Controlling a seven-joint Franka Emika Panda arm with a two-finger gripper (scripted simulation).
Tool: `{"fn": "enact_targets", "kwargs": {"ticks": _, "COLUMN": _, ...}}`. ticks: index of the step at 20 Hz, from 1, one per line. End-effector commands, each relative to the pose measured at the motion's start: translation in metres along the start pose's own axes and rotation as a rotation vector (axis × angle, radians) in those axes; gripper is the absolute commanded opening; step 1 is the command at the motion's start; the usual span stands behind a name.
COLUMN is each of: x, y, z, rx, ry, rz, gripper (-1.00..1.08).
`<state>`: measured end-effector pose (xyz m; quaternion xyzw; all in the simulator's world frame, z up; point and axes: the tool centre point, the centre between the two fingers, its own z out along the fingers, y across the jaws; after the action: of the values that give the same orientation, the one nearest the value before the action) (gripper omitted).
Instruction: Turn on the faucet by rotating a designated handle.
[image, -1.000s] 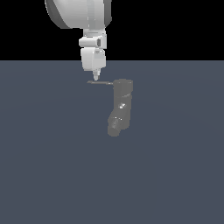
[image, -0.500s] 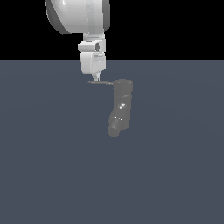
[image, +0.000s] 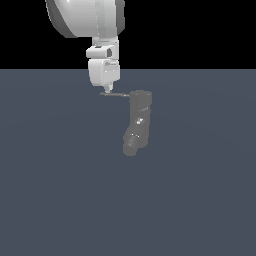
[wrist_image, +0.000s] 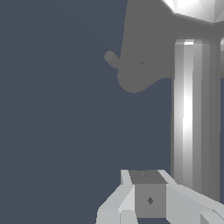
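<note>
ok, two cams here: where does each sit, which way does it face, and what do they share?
Exterior view: off the arm, looks level-ish and slightly down at the faucet; white arm and gripper hang from above at the handle's free end.
Wrist view: on the wrist, looks past the gripper along the bright handle to the faucet.
Shared: faucet, handle, gripper. Whether the jaws are open is unclear.

The gripper (image: 106, 92) shifted slightly toward the exterior view's left along the handle (image: 116, 94). It also sat a little lower, at the rod's outer end.
</note>
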<state>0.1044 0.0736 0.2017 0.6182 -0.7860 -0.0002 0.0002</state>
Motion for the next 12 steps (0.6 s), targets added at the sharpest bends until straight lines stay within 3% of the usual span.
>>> {"fn": "enact_targets", "kwargs": {"ticks": 1, "x": 0.0, "y": 0.007, "z": 0.0, "rx": 0.0, "ry": 0.0, "rz": 0.0, "gripper": -1.0}}
{"fn": "enact_targets", "kwargs": {"ticks": 12, "x": 0.001, "y": 0.037, "z": 0.0, "rx": 0.0, "ry": 0.0, "rz": 0.0, "gripper": -1.0}}
